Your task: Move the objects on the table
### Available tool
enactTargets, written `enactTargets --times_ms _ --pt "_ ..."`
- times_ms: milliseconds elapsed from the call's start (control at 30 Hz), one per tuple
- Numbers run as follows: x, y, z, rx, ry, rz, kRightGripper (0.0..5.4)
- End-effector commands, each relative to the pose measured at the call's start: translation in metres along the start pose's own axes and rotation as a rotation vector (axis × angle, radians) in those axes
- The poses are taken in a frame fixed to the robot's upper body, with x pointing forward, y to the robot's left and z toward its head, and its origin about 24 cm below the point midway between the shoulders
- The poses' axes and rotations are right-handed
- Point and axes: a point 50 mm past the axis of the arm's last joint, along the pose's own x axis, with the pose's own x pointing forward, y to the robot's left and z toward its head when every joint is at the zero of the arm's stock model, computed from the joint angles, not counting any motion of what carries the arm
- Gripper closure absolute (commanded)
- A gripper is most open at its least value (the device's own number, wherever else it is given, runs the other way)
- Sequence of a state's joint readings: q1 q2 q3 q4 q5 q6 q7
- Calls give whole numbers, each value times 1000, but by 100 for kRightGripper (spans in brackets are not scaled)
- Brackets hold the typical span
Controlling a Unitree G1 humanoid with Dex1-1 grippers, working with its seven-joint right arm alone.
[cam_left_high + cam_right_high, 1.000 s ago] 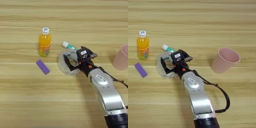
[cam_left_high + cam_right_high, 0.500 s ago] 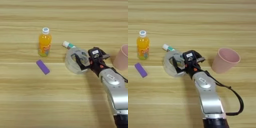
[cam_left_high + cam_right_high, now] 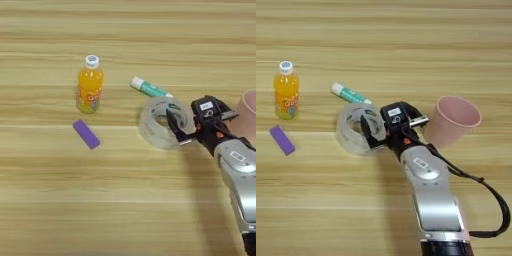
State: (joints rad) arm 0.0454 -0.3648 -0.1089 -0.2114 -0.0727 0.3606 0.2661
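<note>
Bottle far left w/ block in front; tape roll centre, cup right.

Forearm: silver, rounded casing, widening toward a black cuff at the lower end, with a small white label near the wrist. Gripper: black fingers, black housing carrying a white label, orange detail below. Black cable loops alongside.

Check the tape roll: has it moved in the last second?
Yes. The tape roll, dragged by the right gripper, has shifted right, away from the juice bottle and toward the pink cup.
</note>
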Motion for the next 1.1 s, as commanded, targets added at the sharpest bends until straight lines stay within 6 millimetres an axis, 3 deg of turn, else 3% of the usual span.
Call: enactTargets --times_ms 33,400,600,733,900,1100 --pt "-12 -20 -26 -91 143 -72 5" --pt "-21 -40 -34 -128 189 -127 5" --pt "-21 -45 -28 -126 164 -143 5" --pt "-19 -39 -19 -95 114 -122 5" --pt "-13 -27 5 -41 -44 -64 5" --pt "-9 -25 26 -37 -153 -42 5"
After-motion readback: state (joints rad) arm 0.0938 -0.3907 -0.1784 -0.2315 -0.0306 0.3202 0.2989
